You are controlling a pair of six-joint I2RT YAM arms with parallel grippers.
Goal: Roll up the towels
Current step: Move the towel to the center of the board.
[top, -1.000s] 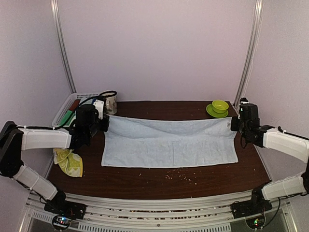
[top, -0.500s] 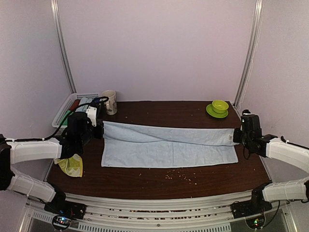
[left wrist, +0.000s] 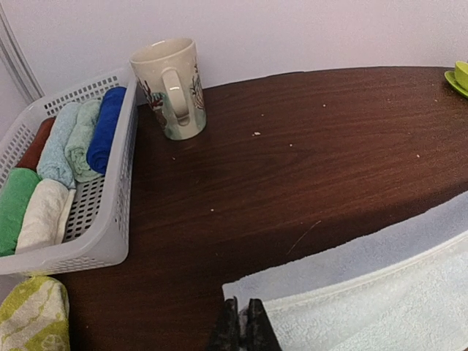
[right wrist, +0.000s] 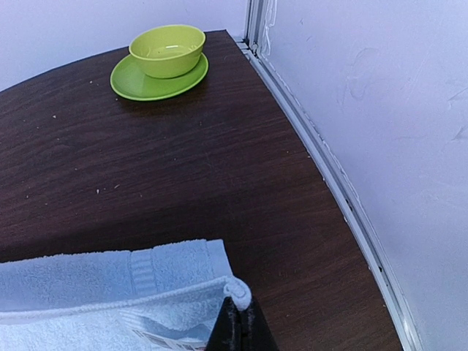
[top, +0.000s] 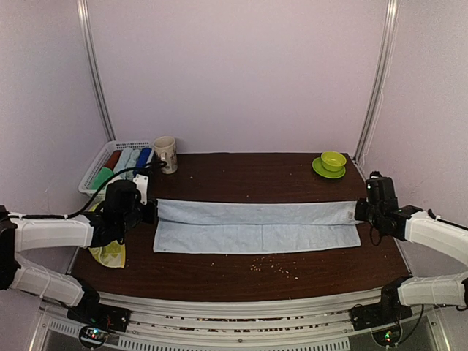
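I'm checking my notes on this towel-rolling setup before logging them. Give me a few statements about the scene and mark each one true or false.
1. The left gripper and the right gripper each pinch one end of the long pale towel. True.
2. The green bowl sits inside the white basket. False: it rests on a green saucer at the far right corner of the table.
3. The yellow-green towel is rolled into a cylinder. False: it lies crumpled at the table's left edge.
4. The mug stands upright beside the basket. True.
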